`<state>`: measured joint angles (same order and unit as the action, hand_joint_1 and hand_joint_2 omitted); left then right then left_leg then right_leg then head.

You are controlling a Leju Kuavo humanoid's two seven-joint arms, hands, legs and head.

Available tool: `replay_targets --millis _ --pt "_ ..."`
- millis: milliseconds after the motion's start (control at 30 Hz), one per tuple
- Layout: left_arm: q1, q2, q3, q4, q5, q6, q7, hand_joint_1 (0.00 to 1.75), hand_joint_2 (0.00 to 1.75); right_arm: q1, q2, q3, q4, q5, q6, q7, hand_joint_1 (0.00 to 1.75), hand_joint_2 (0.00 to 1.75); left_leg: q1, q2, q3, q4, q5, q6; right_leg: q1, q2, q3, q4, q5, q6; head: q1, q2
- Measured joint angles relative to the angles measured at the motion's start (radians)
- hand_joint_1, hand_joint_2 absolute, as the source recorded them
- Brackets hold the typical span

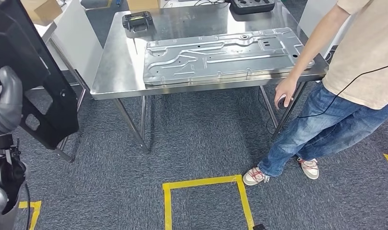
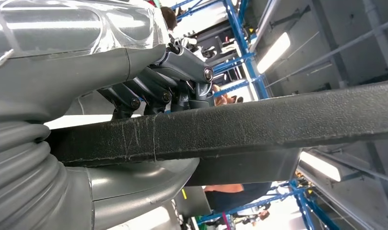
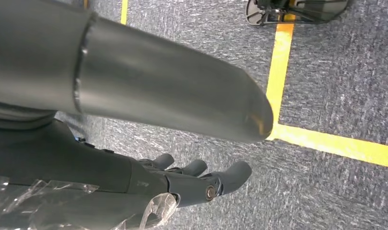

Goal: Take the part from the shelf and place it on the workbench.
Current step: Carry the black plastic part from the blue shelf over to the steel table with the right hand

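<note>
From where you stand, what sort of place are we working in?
Probably a factory-style workshop or test cell: a steel workbench carrying a stamped metal panel, yellow floor tape on grey carpet, and blue racking overhead in the left wrist view.

One steel table [image 1: 110, 72] stood in the upper middle of the head view, carrying one large stamped metal panel [image 1: 220, 55]. Two black parts lay at its far edge: one [image 1: 137, 20] at upper left, another [image 1: 252, 5] cut off at the top, possibly similar. One person [image 1: 359, 62] stood at right, wearing two sneakers [image 1: 255, 176].
</note>
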<state>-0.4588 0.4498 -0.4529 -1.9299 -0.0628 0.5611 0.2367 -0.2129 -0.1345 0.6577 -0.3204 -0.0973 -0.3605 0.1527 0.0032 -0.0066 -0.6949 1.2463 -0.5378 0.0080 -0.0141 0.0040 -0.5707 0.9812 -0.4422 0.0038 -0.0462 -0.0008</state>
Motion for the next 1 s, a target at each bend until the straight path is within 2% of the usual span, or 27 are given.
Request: replay_targets --millis 33,67,133,167,200,233,300,333,367,400,500,533,567,600,667,700,733,833,867,900,933,1000 --pt "0.0 0.0 -0.001 0.0 0.0 0.0 0.0 1.75 1.75 0.0 0.0 0.0 0.0 0.0 0.0 0.0 0.0 0.0 0.0 0.0 -0.022 0.018 0.004 0.0 0.001 0.0 0.008 0.0 -0.006 0.0 0.0 0.0" --pt "0.0 0.0 -0.002 0.0 0.0 0.0 0.0 1.75 1.75 0.0 0.0 0.0 0.0 0.0 0.001 0.0 0.0 0.0 0.0 0.0 -0.025 -0.002 0.029 0.003 0.001 0.001 0.017 0.0 -0.014 0.001 0.0 0.0" --pt "-0.003 0.0 -0.002 0.0 0.0 0.0 0.0 1.75 1.75 0.0 0.001 0.0 0.0 0.0 0.001 0.0 0.0 0.0 -0.004 0.002 0.016 -0.138 0.12 0.016 0.003 0.001 0.04 -0.001 -0.029 0.003 0.0 0.0" --pt "-0.006 0.0 -0.002 0.0 0.0 0.0 0.0 1.75 1.75 0.0 0.002 0.0 0.0 0.0 0.001 0.0 0.0 0.0 -0.009 0.004 0.04 -0.206 0.153 0.024 0.004 0.002 0.048 -0.003 -0.036 0.006 0.0 0.0" --pt "-0.008 0.0 -0.002 0.0 0.0 0.0 0.0 1.75 1.75 -0.002 0.003 0.0 0.0 0.0 0.001 0.0 0.0 0.0 -0.014 0.006 0.06 -0.255 0.171 0.031 0.005 0.003 0.054 -0.006 -0.042 0.01 0.0 0.0" --pt "-0.01 0.0 -0.002 -0.001 0.0 0.001 -0.001 1.75 1.75 -0.003 0.004 0.0 0.0 0.0 0.001 0.0 0.0 0.0 -0.017 0.008 0.071 -0.281 0.176 0.035 0.005 0.003 0.058 -0.008 -0.044 0.014 0.0 0.0" --pt "-0.012 0.0 -0.002 -0.002 0.0 0.0 -0.001 1.75 1.75 -0.008 0.002 -0.001 0.001 0.0 0.001 0.0 0.0 0.0 -0.018 0.008 0.086 -0.292 0.17 0.041 0.006 0.002 0.067 -0.01 -0.048 0.023 0.0 0.0" --pt "-0.012 0.0 -0.002 -0.003 0.0 0.0 -0.001 1.75 1.75 -0.009 0.001 -0.001 0.001 0.0 0.001 0.0 0.0 0.0 -0.016 0.008 0.094 -0.296 0.171 0.045 0.006 0.001 0.07 0.0 -0.049 0.027 0.0 0.0" --pt "-0.013 0.0 -0.002 -0.003 0.0 0.0 -0.001 1.75 1.75 -0.009 0.001 -0.001 0.001 0.0 0.001 0.0 0.0 0.0 -0.013 0.008 0.103 -0.298 0.167 0.051 0.006 0.001 0.059 0.028 -0.056 0.03 0.001 0.0" --pt "-0.014 0.0 -0.001 -0.004 0.0 0.001 -0.001 1.75 1.75 -0.01 0.0 -0.001 0.001 0.0 0.002 0.0 0.0 0.0 -0.01 0.008 0.112 -0.3 0.164 0.057 0.005 0.001 0.034 0.076 -0.07 0.035 0.001 0.0" --pt "-0.014 0.0 -0.002 -0.004 0.001 0.0 -0.001 1.75 1.75 -0.008 0.0 0.0 0.001 0.0 0.002 0.001 0.0 0.0 -0.008 0.006 0.127 -0.301 0.147 0.066 0.001 0.001 -0.091 0.265 -0.139 0.047 0.002 0.0" --pt "-0.013 0.0 -0.003 -0.004 0.001 0.0 -0.001 1.75 1.75 -0.006 0.0 0.0 0.001 0.0 0.002 0.001 0.0 0.0 -0.006 0.004 0.134 -0.301 0.141 0.065 -0.001 0.001 -0.119 0.29 -0.146 0.051 0.002 0.0" --pt "-0.011 0.0 -0.003 -0.004 0.001 0.0 -0.001 1.75 1.75 -0.005 0.0 0.0 0.001 0.0 0.002 0.001 0.0 0.0 -0.004 0.001 0.143 -0.301 0.133 0.063 -0.002 0.001 -0.128 0.279 -0.131 0.054 0.002 0.0" --pt "-0.01 0.0 -0.003 -0.004 0.001 0.0 -0.001 1.75 1.75 -0.003 -0.001 0.0 0.002 0.0 0.002 0.001 0.0 0.0 -0.001 -0.001 0.154 -0.301 0.125 0.058 -0.005 0.001 -0.119 0.229 -0.092 0.058 0.002 0.0" --pt "-0.01 0.0 -0.003 -0.004 0.001 0.0 -0.001 1.75 1.75 0.002 -0.001 -0.001 0.003 0.0 0.003 0.002 0.0 0.0 0.003 -0.005 0.178 -0.297 0.104 0.045 -0.011 0.0 -0.077 0.085 0.004 0.064 0.002 0.0" --pt "-0.01 0.0 -0.003 -0.004 0.002 0.001 -0.001 1.75 1.75 0.003 -0.001 -0.001 0.004 0.001 0.004 0.003 0.0 0.0 0.002 -0.005 0.184 -0.296 0.094 0.038 -0.012 -0.001 -0.061 0.034 0.027 0.061 0.003 0.0" --pt "-0.01 0.0 -0.003 -0.004 0.003 0.001 -0.001 1.75 1.75 0.002 0.0 -0.001 0.005 0.001 0.006 0.004 0.0 0.0 0.001 -0.005 0.188 -0.296 0.085 0.031 -0.012 -0.002 -0.054 0.007 0.039 0.055 0.002 0.0" --pt "-0.007 0.0 -0.002 -0.005 0.005 0.001 -0.002 1.75 1.75 -0.001 0.003 -0.001 0.005 0.003 0.009 0.008 0.0 0.0 0.001 -0.004 0.195 -0.283 0.071 0.015 -0.011 -0.002 -0.041 0.003 0.037 0.027 0.001 0.0" --pt "-0.006 0.0 -0.001 -0.005 0.006 0.001 -0.003 1.75 1.75 -0.001 0.004 -0.001 0.005 0.004 0.01 0.008 0.0 0.0 0.003 -0.003 0.188 -0.258 0.067 0.011 -0.012 -0.001 -0.034 0.003 0.033 0.02 0.0 0.0" --pt "-0.007 0.001 0.001 -0.006 0.007 0.001 -0.004 1.75 1.75 -0.002 0.005 -0.001 0.005 0.005 0.01 0.01 0.0 0.0 0.005 -0.001 0.165 -0.216 0.057 0.007 -0.013 0.0 -0.027 0.003 0.028 0.014 0.0 0.0" --pt "-0.006 0.002 0.002 -0.007 0.008 0.001 -0.004 1.75 1.75 -0.002 0.006 -0.001 0.005 0.006 0.011 0.011 0.0 0.0 0.006 0.0 0.129 -0.154 0.041 0.002 -0.014 0.0 -0.022 0.003 0.023 0.009 -0.001 0.0" --pt "-0.002 0.002 0.003 -0.008 0.011 0.001 -0.005 1.75 1.75 -0.004 0.006 -0.001 0.005 0.008 0.011 0.012 0.0 0.0 0.008 0.0 0.037 -0.021 -0.006 -0.005 -0.013 0.002 -0.009 0.003 0.008 0.003 -0.002 0.0"
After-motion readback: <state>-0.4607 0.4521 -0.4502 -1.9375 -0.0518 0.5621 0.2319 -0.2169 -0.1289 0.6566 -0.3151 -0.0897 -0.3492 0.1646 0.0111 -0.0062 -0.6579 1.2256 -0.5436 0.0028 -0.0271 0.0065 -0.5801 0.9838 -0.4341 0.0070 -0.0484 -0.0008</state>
